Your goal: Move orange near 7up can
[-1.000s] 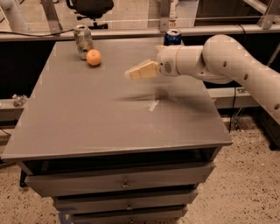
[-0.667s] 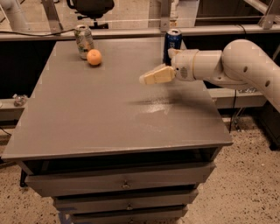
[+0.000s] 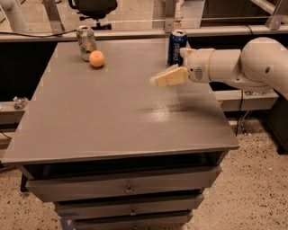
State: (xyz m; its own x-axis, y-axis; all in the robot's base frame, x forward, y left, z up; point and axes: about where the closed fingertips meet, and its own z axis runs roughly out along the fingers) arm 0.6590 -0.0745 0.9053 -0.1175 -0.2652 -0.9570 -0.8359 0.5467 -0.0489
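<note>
Orange point(image 3: 96, 59) is on the desk point(image 3: 112, 121), far-left area, sitting right at the front-right of the 7up can point(image 3: 86, 42). From this view the orange overlaps the can's lower edge. Can't tell if they are touching or just beside each other. 7up can is upright, close to the desk's back edge.

End effector point(image 3: 156, 81) hovers above the desk, right of centre and toward the back half, pointing left with a slight downward tilt. It reads as one cream-coloured wedge from this angle, so I can't tell whether it is spread or pressed together. It is well apart from the orange and the 7up can, with bare desk surface between. A faint shadow lies on the desk below it.

White arm point(image 3: 252, 67) comes in from the right edge, roughly horizontal, with the wrist section over the desk's right side.

Dark blue Pepsi can point(image 3: 177, 46) stands upright at the back edge, just behind the end effector's wrist, and partly overlaps it in this view.

The desk has a grey top, with stacked drawers point(image 3: 128, 188) with small knobs on the front face. Speckled floor point(image 3: 261, 188) shows below to the right. An office chair point(image 3: 93, 8) sits beyond the back edge.
</note>
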